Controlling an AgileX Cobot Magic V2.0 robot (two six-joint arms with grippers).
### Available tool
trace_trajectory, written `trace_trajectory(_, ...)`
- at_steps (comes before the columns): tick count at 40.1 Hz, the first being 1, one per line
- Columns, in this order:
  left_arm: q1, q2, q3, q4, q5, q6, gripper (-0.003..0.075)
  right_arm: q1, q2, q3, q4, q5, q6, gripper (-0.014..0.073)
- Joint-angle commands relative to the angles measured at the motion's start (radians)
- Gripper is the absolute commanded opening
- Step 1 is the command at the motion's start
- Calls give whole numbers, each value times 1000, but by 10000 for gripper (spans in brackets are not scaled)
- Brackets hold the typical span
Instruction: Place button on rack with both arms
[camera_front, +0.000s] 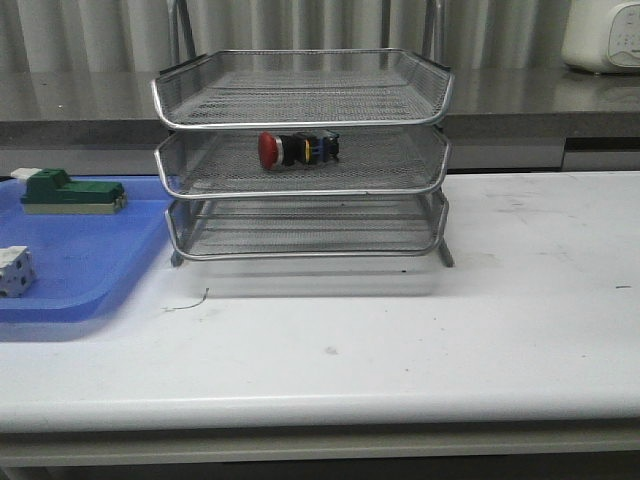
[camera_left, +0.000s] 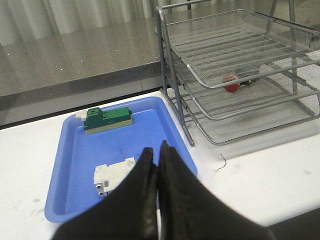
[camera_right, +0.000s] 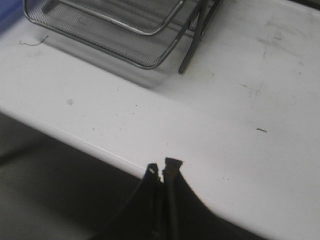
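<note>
The button (camera_front: 296, 150) lies on its side on the middle tier of the silver wire rack (camera_front: 303, 110), red head to the left. It also shows in the left wrist view (camera_left: 235, 83) inside the rack (camera_left: 200, 75). My left gripper (camera_left: 155, 151) is shut and empty, in front of the blue tray. My right gripper (camera_right: 162, 167) is shut and empty, over the table's front edge, well away from the rack (camera_right: 125, 47). Neither arm shows in the front view.
A flat blue tray (camera_front: 90, 260) lies left of the rack with a green block (camera_front: 72, 192) and a white block (camera_front: 14, 270) on it. A thin wire scrap (camera_front: 188, 300) lies on the white table. A white appliance (camera_front: 605, 35) stands on the back counter.
</note>
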Motion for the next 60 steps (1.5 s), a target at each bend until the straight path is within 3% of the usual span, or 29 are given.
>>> trace_trajectory(1, 2, 12, -25, -19, -74, -9, -19, -7, -104, 16, -12, -81, 1, -60)
trace_trajectory(13, 2, 12, -25, -19, -74, -9, -19, -7, -346, 41, -11, -73, 1, -60)
trace_trajectory(52, 2, 5, -11, -2, -109, -14, -19, -7, -353, 41, -11, -72, 1, -60)
trace_trajectory(55, 2, -17, 21, 51, -184, -72, -19, -7, -353, 41, -11, -72, 1, -60)
trace_trajectory(60, 2, -67, 109, 210, -322, -283, -19, -7, -353, 41, -11, -72, 1, -60)
